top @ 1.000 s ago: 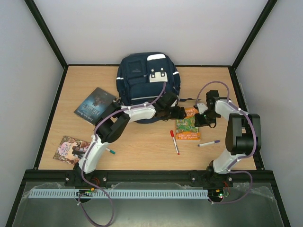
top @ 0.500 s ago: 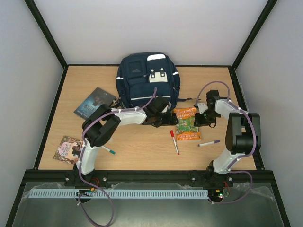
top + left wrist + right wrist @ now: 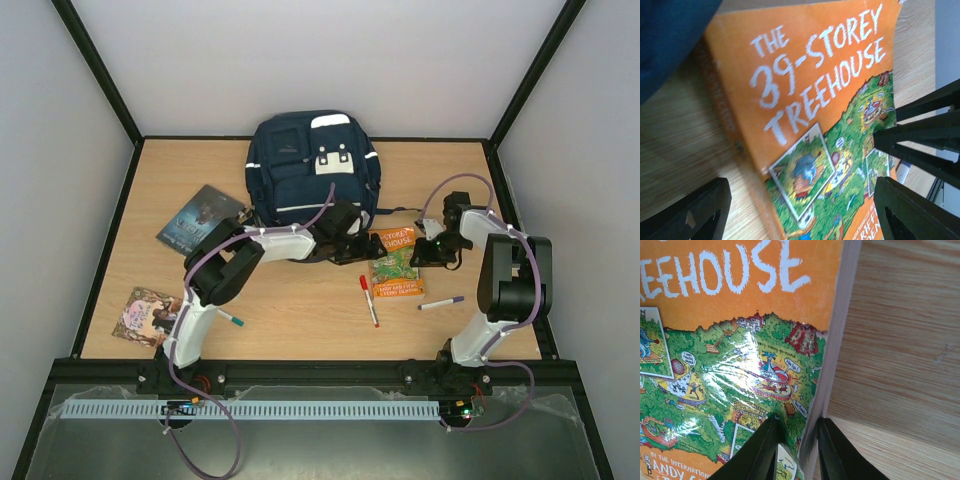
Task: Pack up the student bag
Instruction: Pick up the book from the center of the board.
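Orange book point(image 3: 805, 100) cropped in both wrist views, student bag point(image 3: 305, 165) base hidden behind left arm point(image 3: 275, 243)

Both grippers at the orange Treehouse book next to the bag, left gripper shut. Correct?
Not quite: the left gripper is open, not shut. The left wrist view shows its fingers spread wide over the orange Treehouse book. The rest holds: the right gripper is at that book too, and the book lies next to the student bag.
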You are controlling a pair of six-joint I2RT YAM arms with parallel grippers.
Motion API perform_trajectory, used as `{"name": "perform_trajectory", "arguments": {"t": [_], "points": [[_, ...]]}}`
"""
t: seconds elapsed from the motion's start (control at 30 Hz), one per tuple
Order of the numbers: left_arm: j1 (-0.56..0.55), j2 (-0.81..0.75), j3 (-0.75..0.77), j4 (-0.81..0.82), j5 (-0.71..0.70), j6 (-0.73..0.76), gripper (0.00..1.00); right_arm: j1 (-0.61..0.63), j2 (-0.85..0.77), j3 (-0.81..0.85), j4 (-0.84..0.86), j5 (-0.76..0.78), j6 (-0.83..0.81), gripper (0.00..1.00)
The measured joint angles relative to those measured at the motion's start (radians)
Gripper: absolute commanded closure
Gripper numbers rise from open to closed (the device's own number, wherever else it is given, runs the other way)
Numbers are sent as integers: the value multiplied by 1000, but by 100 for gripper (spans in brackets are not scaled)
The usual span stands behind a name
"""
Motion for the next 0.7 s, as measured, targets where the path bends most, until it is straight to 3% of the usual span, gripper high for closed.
{"name": "perform_trajectory", "arguments": {"t": [0.27,0.4,0.5,0.63,0.7], "points": [[0,41,43,27,31,-23,18,-8,-28,-5,10,-2,15,75],[0,41,43,26,28,-25,18,-6,-39,-9,15,4,24,86],[0,41,43,25,25,-24,18,-4,-39,-9,14,2,29,88],[0,41,42,26,25,-24,18,-8,-29,-7,12,-3,31,73],[0,41,40,29,26,-25,18,-14,-29,-6,14,2,32,70]]}}
